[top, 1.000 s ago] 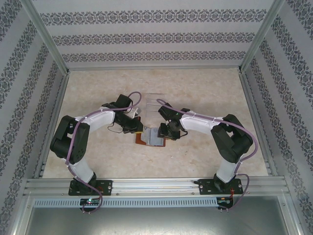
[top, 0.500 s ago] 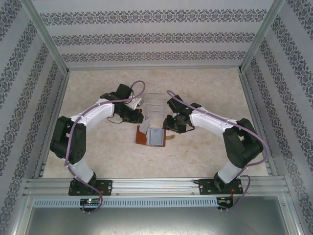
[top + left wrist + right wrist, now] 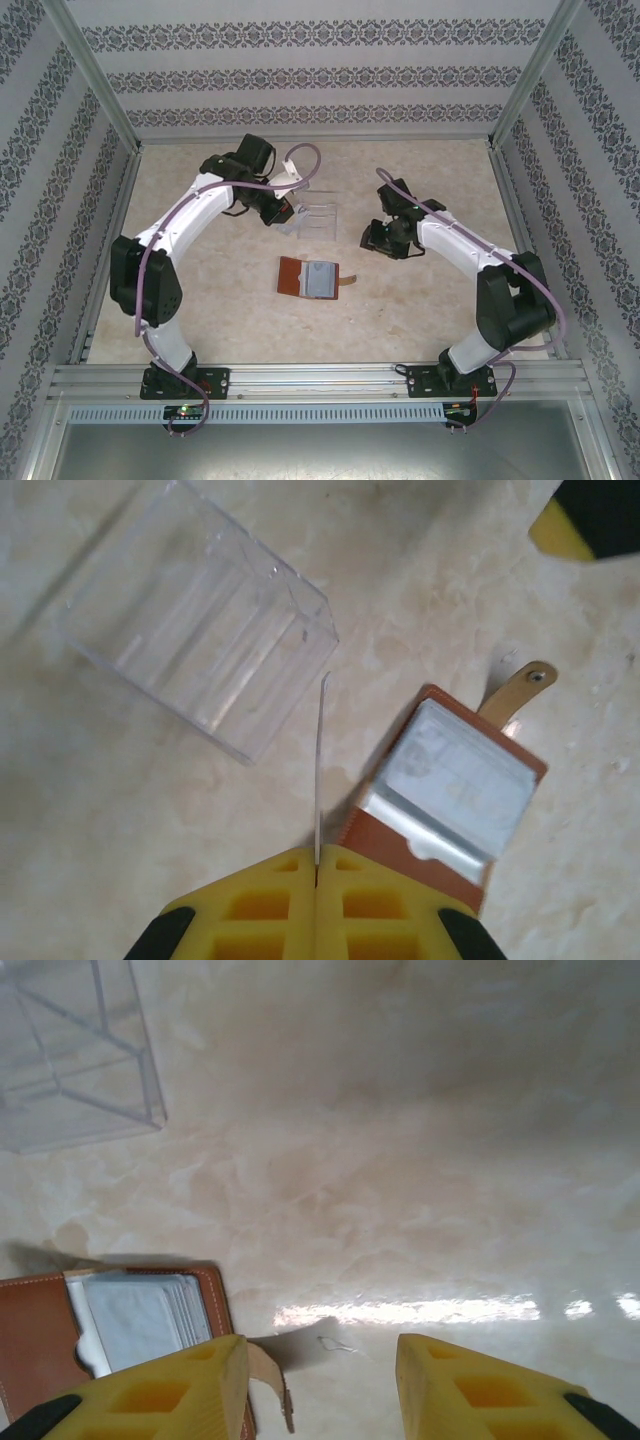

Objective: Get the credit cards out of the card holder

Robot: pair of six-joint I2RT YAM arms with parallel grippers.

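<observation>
The card holder (image 3: 308, 278) lies open on the table between the arms, reddish-brown with a pale grey-blue pocket stack (image 3: 455, 780) and a brown strap tab (image 3: 516, 688). Credit cards (image 3: 140, 1322) still sit in its pocket. My left gripper (image 3: 283, 213) hovers at the near-left corner of the clear tray, shut on one thin credit card (image 3: 320, 770) that I see edge-on, rising from between the yellow fingers (image 3: 270, 900). My right gripper (image 3: 376, 238) stands open to the right of the holder with nothing between its fingers (image 3: 160, 1395), above bare table beside the strap.
A clear plastic tray (image 3: 315, 212) stands behind the holder, close to the held card (image 3: 200, 630). Aluminium frame rails and patterned walls close off the table on the left, right and back.
Both arms have pulled back from the card holder. The left one rose toward the clear tray with a card in its fingers; the right one swung out to the right. The holder now lies flat.
</observation>
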